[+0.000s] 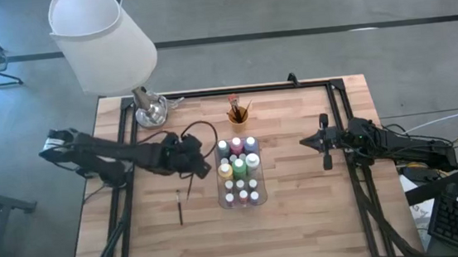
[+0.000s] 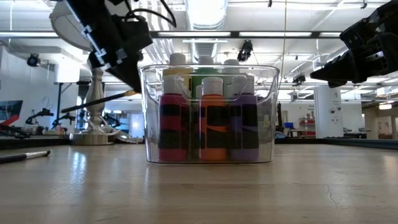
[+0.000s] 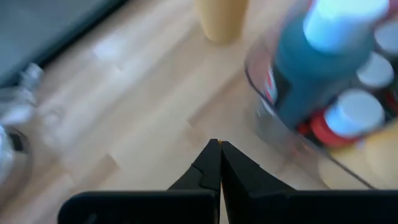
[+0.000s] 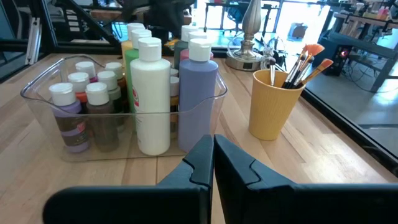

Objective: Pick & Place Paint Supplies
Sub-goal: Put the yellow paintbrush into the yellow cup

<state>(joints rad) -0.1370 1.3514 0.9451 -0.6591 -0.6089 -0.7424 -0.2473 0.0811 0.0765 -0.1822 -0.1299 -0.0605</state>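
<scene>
On the wooden bench (image 1: 304, 222), a loose paintbrush (image 1: 179, 209) lies left of centre. The left tool (image 1: 205, 169), clenched on a paintbrush, hovers just left of the clear tray (image 1: 220, 197), which holds the paint bottles (image 1: 240, 167). Behind stands a yellow cup (image 1: 238, 117) of brushes. The right tool (image 1: 305, 143), clenched and empty, waits well right.

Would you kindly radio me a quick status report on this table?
Both pincers shut: left beside tray, holding a brush; right empty, hovering clear. Bottles in tray; one brush loose on table.
</scene>
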